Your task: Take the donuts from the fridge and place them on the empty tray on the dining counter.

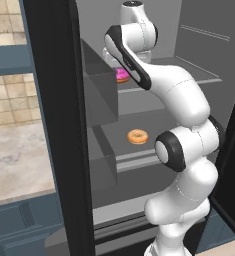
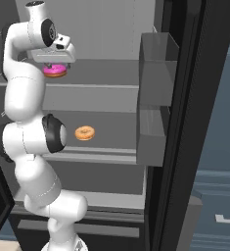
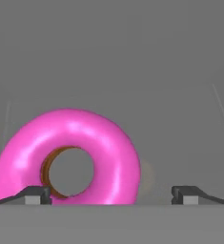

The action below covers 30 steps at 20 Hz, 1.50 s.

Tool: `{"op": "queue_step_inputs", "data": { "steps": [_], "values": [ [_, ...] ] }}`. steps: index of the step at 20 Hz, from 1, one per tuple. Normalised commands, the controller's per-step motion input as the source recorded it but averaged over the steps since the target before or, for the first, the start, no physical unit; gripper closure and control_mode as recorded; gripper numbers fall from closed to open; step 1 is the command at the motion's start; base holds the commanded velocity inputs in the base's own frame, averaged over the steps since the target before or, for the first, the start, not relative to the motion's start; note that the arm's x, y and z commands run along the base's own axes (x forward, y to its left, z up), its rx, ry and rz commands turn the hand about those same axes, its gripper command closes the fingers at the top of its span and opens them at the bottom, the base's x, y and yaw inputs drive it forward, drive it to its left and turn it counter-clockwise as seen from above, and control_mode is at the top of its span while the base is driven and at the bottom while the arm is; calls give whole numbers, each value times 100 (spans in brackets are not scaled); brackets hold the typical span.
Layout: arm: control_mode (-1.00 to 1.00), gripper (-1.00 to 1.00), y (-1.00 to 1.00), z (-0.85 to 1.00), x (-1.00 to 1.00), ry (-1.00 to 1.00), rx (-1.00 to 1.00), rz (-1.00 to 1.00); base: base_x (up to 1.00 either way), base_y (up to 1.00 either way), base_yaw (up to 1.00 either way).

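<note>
The fridge (image 1: 56,125) stands open, showing grey shelves. The pink donut (image 2: 55,72) lies on the upper shelf (image 2: 102,78), also seen as the pink donut (image 1: 122,76) past my forearm. My gripper (image 2: 54,64) hangs just above it, pointing down. In the hand view the gripper (image 3: 111,195) is open, and the pink donut (image 3: 68,157) lies only partly between the fingertips, reaching past the left one (image 3: 35,194) and apart from the right one. The orange-tan donut (image 2: 84,133) rests alone on the shelf below, also visible as the orange-tan donut (image 1: 137,136). The tray and dining counter are out of view.
Grey door bins (image 2: 155,98) hang on the open right door, and more bins (image 1: 99,85) on the left one. A black door edge (image 1: 234,150) stands close to my elbow. A marble-topped blue cabinet (image 1: 19,155) lies left of the fridge.
</note>
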Motion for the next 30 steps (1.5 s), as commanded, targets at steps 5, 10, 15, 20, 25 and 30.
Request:
{"op": "queue_step_inputs", "data": {
  "steps": [5, 10, 15, 20, 25, 30],
  "values": [
    [-100, -100, -12, -1, 9, 6, 0, -3, 0, 0, 0],
    [-100, -100, -20, -12, -8, 12, 0, -4, 0, 0, 0],
    [-100, -100, 0, -46, -1, 14, 0, -1, 0, 0, 0],
    [-100, -100, 11, -73, 0, 13, -1, 0, 0, 0, 0],
    [-100, -100, 41, -87, 20, 0, -3, 0, 0, 0, 0],
    [-100, -100, 3, -97, 2, 7, -2, 0, 0, 0, 0]
  ]
}}
